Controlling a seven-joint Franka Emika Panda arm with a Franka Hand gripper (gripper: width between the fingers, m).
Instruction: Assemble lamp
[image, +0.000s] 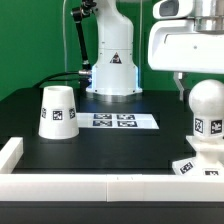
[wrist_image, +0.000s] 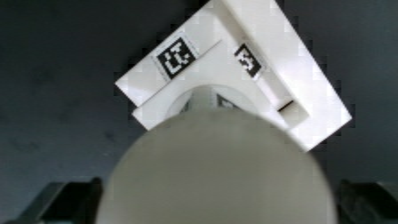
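The white ball-shaped bulb stands upright with its neck in the low square sloped base at the exterior view's right. My gripper is lowered over the bulb. In the wrist view the bulb fills the space between my two dark fingers, with no gap on either side, so the jaws look closed on it. The tagged base shows beyond the bulb. The cup-like shade stands mouth down at the exterior view's left, away from the gripper.
The marker board lies flat at the table's middle back. A white rail runs along the front edge and a short one along the left. The arm's base stands behind.
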